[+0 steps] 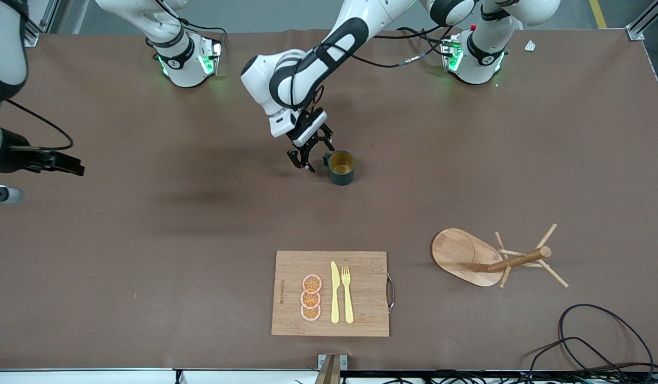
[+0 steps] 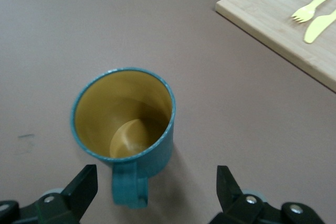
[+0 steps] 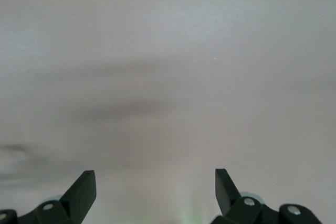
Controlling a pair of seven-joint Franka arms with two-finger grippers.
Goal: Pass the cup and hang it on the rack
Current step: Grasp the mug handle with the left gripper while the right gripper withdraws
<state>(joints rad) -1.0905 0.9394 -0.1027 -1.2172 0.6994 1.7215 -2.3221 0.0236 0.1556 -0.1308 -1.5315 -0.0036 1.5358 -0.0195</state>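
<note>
Brown table (image 1: 147,256) carries the cup (image 1: 341,167) upright; cutting board (image 1: 361,309); rack (image 1: 462,256); black cable (image 1: 601,341).

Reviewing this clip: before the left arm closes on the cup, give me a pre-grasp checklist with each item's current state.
1. Left gripper open: ok, fingers spread wide in its wrist view.
2. Cup upright on the table: ok, mustard inside faces up.
3. Handle between the fingers: ok, it points toward the gripper, roughly centred.
4. Fingers already around the cup: not ok, the gripper sits beside it, nothing gripped.
5. Right gripper out of the way: ok, open over bare table at the right arm's end.
6. Rack ready: ok, it stands nearer the front camera, pegs free, beside the cutting board.
</note>
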